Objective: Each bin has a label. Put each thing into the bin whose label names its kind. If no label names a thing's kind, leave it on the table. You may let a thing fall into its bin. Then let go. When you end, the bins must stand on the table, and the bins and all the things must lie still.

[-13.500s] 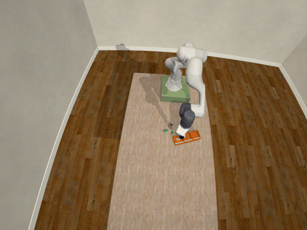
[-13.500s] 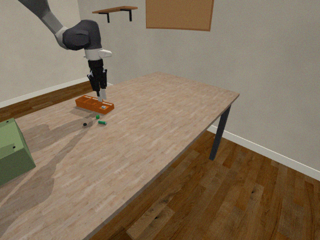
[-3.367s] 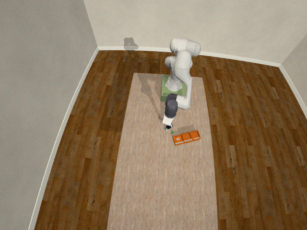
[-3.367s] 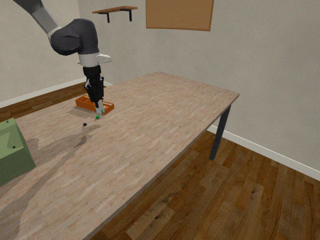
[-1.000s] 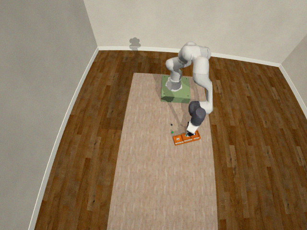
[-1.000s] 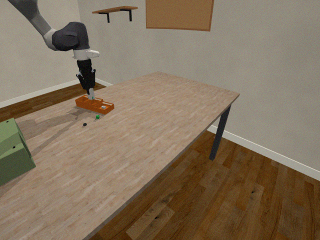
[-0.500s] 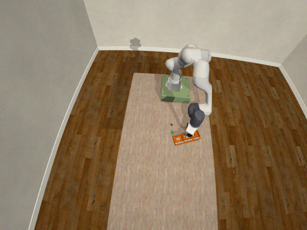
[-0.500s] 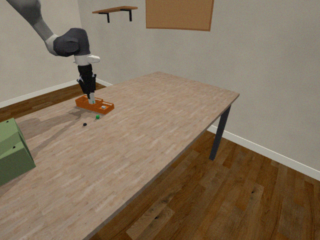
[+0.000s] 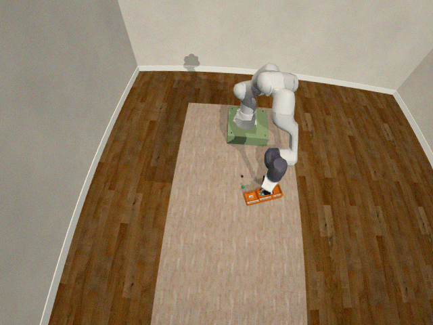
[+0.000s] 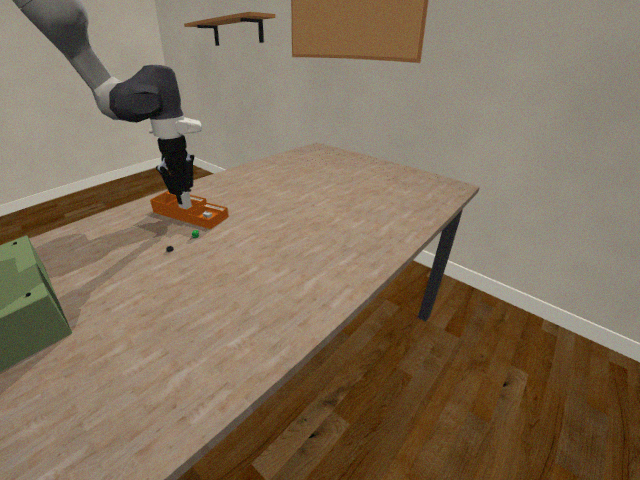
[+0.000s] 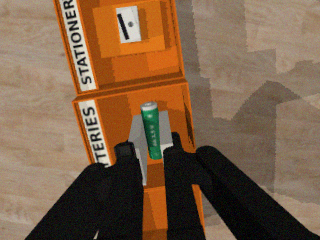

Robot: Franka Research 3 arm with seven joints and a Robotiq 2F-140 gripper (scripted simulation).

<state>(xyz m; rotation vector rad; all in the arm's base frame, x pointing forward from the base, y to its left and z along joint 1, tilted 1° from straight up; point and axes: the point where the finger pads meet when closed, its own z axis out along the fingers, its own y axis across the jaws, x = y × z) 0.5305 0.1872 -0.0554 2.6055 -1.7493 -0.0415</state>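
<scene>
On your table (image 9: 227, 244) (image 10: 268, 258) (image 11: 30, 150), the orange bins (image 9: 258, 198) (image 10: 178, 214) (image 11: 132, 86) stand far left. Your gripper (image 9: 267, 192) (image 10: 184, 200) (image 11: 152, 127) pinches the green battery (image 9: 261, 193) (image 11: 152, 131) at the "TERIES" bin. The sharpener (image 9: 250, 196) (image 10: 207, 213) (image 11: 129, 24) lies in the right bin; a green piece (image 9: 243, 187) (image 10: 195, 234) and smaller dark piece (image 9: 241, 176) (image 10: 169, 249) sit nearer you.

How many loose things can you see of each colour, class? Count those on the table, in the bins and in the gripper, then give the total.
Green: 2 (battery, small green thing)
Black: 1 (small dark thing)
Pale grey: 1 (sharpener)
Total: 4 visible
</scene>
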